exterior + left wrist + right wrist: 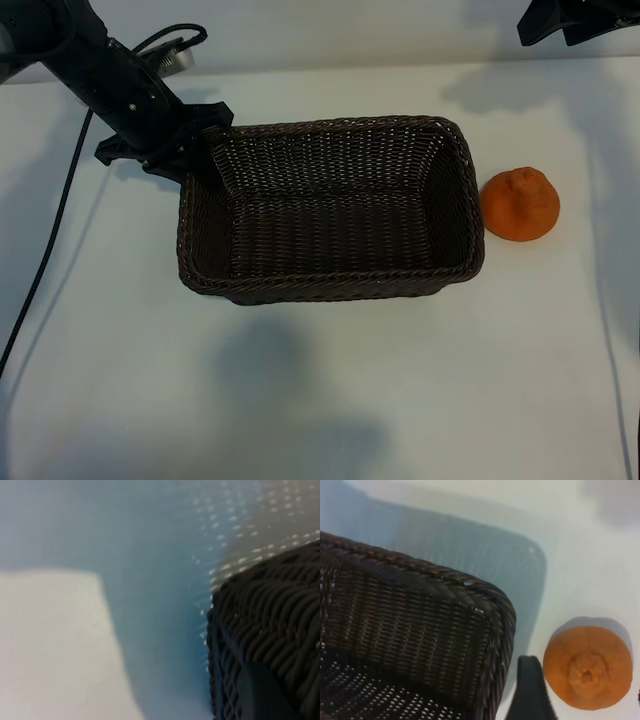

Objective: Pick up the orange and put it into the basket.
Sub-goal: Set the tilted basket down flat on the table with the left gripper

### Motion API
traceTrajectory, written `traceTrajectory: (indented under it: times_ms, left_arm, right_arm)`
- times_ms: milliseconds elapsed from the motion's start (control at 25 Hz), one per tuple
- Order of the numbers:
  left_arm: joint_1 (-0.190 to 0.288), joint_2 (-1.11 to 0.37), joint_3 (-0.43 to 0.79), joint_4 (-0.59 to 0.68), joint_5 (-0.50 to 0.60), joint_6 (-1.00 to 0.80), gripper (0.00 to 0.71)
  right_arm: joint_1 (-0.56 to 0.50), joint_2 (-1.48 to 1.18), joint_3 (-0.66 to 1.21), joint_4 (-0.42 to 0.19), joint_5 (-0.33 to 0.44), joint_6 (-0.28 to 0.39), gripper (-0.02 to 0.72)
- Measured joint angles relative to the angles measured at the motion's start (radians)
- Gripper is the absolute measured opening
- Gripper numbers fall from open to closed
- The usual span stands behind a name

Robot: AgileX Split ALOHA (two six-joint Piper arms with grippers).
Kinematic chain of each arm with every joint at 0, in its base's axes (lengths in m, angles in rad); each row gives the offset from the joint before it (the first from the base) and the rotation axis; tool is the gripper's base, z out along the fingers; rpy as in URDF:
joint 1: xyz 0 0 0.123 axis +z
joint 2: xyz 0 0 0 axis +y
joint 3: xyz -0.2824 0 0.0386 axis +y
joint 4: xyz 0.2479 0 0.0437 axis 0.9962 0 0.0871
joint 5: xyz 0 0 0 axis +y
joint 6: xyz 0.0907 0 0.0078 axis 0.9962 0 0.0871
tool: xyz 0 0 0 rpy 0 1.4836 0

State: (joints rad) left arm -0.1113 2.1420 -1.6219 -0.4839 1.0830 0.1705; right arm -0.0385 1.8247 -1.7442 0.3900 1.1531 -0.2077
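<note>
The orange (520,204) rests on the white table just right of the basket (455,190), apart from it. The dark-brown wicker basket stands mid-table with nothing in it. My left gripper (204,148) is at the basket's back-left corner, shut on the braided rim; in the left wrist view one dark finger (265,695) lies against the wicker (280,610). My right arm (570,20) hangs high at the back right. Its gripper (584,677) is open above the orange (587,667), with one finger (530,692) over the gap between the fruit and the basket corner (495,605).
A black cable (55,225) runs down the table's left side from the left arm. White tabletop (330,390) stretches in front of the basket and around the orange.
</note>
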Motion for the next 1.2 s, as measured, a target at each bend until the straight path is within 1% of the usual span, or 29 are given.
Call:
traceTrajectory:
  times_ms: [600, 720, 840, 960, 1040, 1200]
  left_arm:
    - [0.000, 0.000, 0.000, 0.001, -0.001, 0.005, 0.190]
    - [0.000, 0.000, 0.000, -0.006, -0.002, 0.005, 0.246]
    - [0.000, 0.000, 0.000, -0.014, -0.001, 0.004, 0.344]
    - [0.000, 0.000, -0.001, -0.020, 0.000, 0.004, 0.411]
    - [0.000, 0.000, -0.007, -0.021, 0.006, 0.004, 0.433]
    - [0.000, -0.001, -0.042, -0.020, 0.034, -0.007, 0.444]
  right_arm:
    - [0.000, 0.000, 0.000, 0.001, 0.000, 0.001, 0.489]
    - [0.000, 0.000, 0.000, 0.001, 0.000, 0.001, 0.489]
    - [0.000, 0.000, 0.000, 0.001, 0.000, 0.001, 0.489]
    - [0.000, 0.000, 0.000, 0.001, 0.000, 0.001, 0.489]
    - [0.000, 0.000, 0.000, 0.001, 0.000, 0.001, 0.489]
    - [0.000, 0.000, 0.000, 0.001, 0.000, 0.001, 0.489]
